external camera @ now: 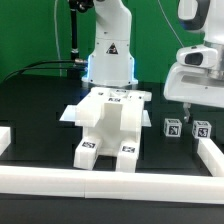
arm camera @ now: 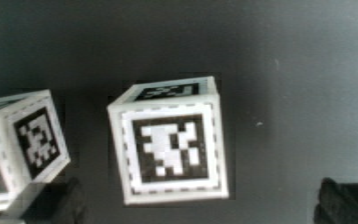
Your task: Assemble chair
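Observation:
The partly built chair [external camera: 108, 125] is a chunky white block standing mid-table on two legs, with marker tags on its top and feet. To the exterior view's right, two small white tagged blocks [external camera: 171, 128] [external camera: 202, 129] stand side by side on the black table. My gripper [external camera: 186, 106] hangs just above them. In the wrist view one block [arm camera: 167, 148] stands upright in the middle and the other block [arm camera: 19, 150] shows partly at the edge. My gripper [arm camera: 201, 208] is open, its dark fingertips [arm camera: 350, 200] far apart and touching nothing.
Long plain white bars [external camera: 110, 182] fence the table along the front and at both sides [external camera: 210, 152]. The robot's white base [external camera: 108, 55] stands behind the chair. A thin flat white piece [external camera: 70, 114] lies at the chair's left side.

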You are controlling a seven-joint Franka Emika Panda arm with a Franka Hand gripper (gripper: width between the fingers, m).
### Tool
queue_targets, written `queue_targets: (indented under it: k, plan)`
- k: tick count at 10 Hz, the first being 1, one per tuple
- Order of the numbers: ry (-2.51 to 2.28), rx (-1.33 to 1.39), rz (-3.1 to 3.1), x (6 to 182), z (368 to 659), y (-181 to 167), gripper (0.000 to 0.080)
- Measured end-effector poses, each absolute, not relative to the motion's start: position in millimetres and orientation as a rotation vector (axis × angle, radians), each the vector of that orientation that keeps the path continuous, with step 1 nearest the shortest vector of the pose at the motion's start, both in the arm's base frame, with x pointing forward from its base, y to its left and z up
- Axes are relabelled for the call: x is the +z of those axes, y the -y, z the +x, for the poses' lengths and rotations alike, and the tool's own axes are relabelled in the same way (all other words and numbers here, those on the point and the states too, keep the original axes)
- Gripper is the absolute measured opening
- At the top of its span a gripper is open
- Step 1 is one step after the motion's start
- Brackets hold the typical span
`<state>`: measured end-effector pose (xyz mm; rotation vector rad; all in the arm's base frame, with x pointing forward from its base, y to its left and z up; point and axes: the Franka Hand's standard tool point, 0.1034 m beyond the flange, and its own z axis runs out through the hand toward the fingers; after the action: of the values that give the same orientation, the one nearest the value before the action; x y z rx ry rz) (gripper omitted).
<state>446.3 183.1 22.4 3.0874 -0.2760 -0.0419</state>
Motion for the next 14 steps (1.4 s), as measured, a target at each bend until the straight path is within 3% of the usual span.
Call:
queue_targets:
  k: [4, 6, 7, 8, 14]
  plan:
    - [0.272, -0.054, 3.08, 13.5, 441.6, -180.7, 0.0649]
    - [0.272, -0.054, 3.08, 13.5, 441.6, -180.6, 0.0394]
    - [0.272, -0.053, 3.08, 13.7, 441.8, -180.8, 0.0394]
    - [0.272, -0.053, 3.08, 13.7, 441.9, -180.8, 0.0284]
    - [0.235, -0.079, 3.078, 19.0, 443.3, -178.0, 0.0284]
